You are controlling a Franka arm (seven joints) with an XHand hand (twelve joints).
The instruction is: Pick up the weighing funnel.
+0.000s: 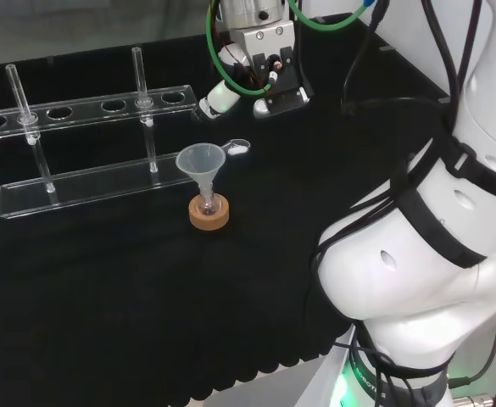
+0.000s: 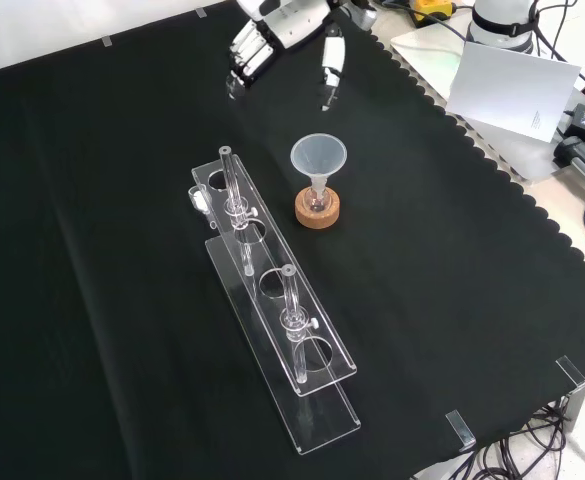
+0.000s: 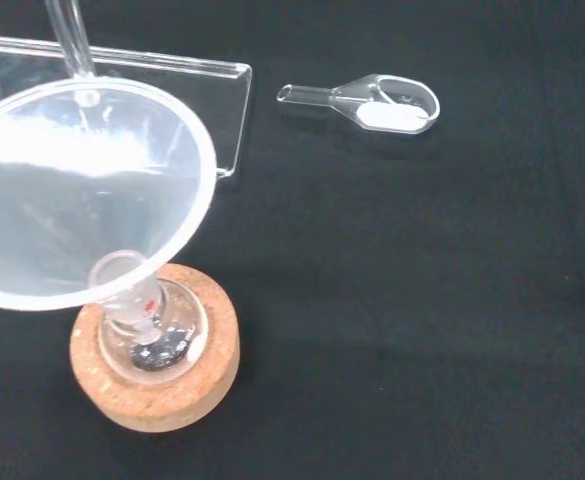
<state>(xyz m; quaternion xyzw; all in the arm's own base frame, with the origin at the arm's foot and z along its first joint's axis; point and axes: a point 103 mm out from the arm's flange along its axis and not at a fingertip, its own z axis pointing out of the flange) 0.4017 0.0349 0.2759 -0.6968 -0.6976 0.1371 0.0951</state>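
Weighing funnel (image 3: 377, 102), small, clear, scoop-shaped, is seen lying on the black-clothed desk (image 1: 103, 297) near the clear cone funnel (image 1: 201, 161). Black and white hand (image 2: 272, 35) is held above, fingers relaxed, empty. Likely light, slippery, fragile: the scoop's sides should be pinched.

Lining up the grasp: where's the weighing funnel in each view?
Head view: weighing funnel lies just right of the funnel's rim.
Front view: too faint to place.
Wrist view: on the cloth, apart from the funnel.
Shared landmark: the funnel on its cork ring.
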